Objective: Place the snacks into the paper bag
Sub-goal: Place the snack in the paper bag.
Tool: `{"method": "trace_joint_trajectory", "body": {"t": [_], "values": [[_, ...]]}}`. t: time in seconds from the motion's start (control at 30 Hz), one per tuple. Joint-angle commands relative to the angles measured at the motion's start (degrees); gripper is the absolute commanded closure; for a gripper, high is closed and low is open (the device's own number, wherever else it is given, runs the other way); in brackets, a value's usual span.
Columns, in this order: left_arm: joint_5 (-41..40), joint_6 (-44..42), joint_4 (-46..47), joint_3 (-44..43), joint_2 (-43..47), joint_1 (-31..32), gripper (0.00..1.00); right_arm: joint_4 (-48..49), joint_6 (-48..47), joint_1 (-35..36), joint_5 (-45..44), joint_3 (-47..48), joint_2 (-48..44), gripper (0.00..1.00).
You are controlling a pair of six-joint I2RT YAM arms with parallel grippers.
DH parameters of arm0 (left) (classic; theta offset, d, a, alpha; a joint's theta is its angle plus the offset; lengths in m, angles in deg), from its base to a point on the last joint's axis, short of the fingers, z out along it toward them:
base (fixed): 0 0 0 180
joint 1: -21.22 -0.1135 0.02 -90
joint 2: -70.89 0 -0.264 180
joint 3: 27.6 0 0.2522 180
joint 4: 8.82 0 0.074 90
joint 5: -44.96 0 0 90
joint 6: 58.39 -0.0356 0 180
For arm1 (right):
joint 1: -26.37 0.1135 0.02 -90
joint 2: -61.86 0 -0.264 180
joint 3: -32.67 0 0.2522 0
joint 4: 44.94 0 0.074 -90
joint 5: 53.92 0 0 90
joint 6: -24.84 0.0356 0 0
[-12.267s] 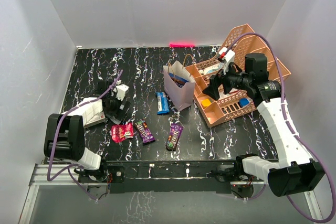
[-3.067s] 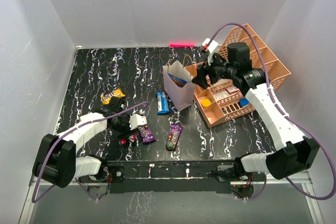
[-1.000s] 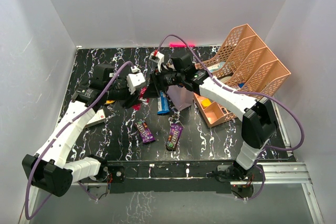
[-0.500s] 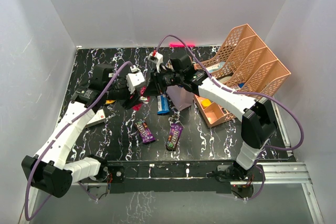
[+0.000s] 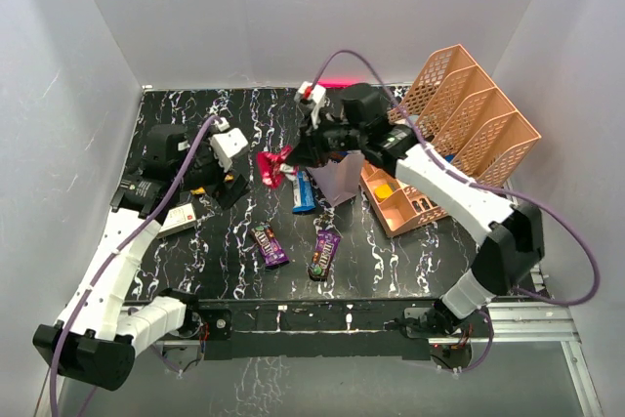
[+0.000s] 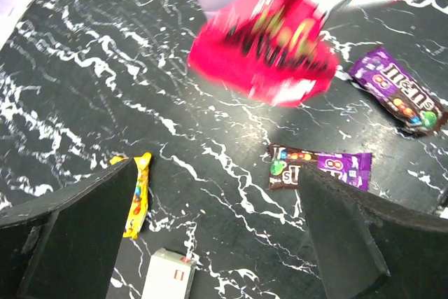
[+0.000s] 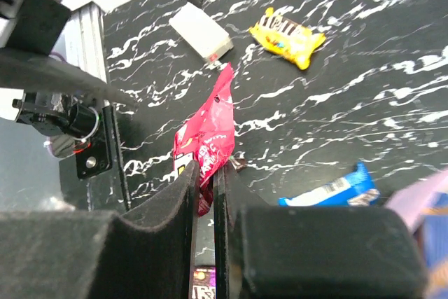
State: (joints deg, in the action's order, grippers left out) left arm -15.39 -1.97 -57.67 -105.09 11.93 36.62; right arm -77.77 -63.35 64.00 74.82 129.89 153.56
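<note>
The tabletop [image 5: 195, 114] is black, shot through with white marbled veins. The red-pink packet [image 5: 270, 165] has small yellow and green print and a white patch, and the fingers of the right claw [image 5: 286, 160] on it are black, as are those of the left claw [image 6: 217, 169]. The paper bag [image 5: 337, 181] is a pale lilac-white. The blue bar [image 5: 304, 192] has white markings. A purple-brown packet [image 5: 270, 244] and a second purple packet [image 5: 324, 253] both carry multicoloured dots. The yellow-orange packet [image 6: 137, 195] has dark lettering. The white box [image 6: 166, 276] has a tiny red mark. The organiser trays [image 5: 479, 109] are salmon-pink mesh. The right arm [image 5: 459, 192] is white with black joints.
</note>
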Motion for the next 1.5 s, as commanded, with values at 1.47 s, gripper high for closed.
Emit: {"method": "trace_joint_trajectory", "body": {"t": [1.47], "values": [[-8.07,5.44,4.78,3.95,2.12,-7.94,0.02,-23.38,-30.56,-12.32,-8.85,11.62,-1.59,0.92]]}}
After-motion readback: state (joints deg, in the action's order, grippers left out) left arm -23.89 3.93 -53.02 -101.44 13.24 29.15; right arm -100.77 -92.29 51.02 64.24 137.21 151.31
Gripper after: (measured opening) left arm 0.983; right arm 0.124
